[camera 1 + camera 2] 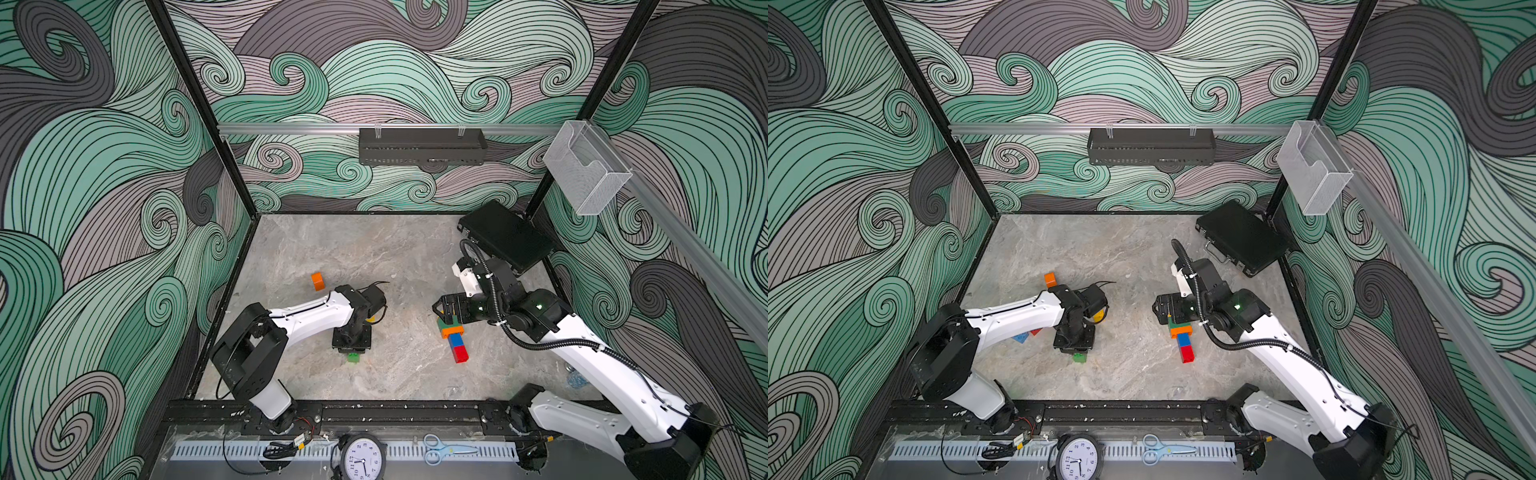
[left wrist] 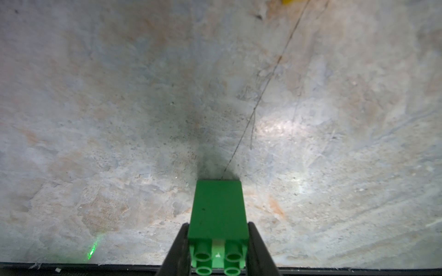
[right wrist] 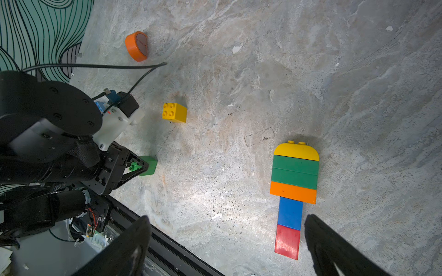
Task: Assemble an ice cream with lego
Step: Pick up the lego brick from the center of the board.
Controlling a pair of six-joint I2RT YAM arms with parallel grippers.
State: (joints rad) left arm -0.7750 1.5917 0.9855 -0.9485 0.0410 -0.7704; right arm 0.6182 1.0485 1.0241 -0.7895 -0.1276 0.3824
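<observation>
My left gripper [image 2: 218,248] is shut on a square green lego brick [image 2: 218,210], its two black fingers pressed against the brick's sides just above the marble floor. In both top views this brick [image 1: 353,356] [image 1: 1079,356] pokes out under the left gripper [image 1: 351,345]. A flat-lying stack of red, blue, orange, green and round-topped yellow bricks [image 3: 295,172] [image 1: 455,338] rests on the floor. My right gripper [image 3: 227,217] hovers open over the stack's yellow end and holds nothing. A loose yellow square brick [image 3: 174,112] and an orange round-topped brick [image 3: 136,46] [image 1: 318,281] lie apart.
Blue and red bricks [image 1: 1023,336] peek out under the left arm. A black case [image 1: 507,237] leans in the back right corner. A black rail [image 1: 374,411] borders the front edge, with a clock [image 1: 361,457] and scissors [image 1: 440,449] beyond it.
</observation>
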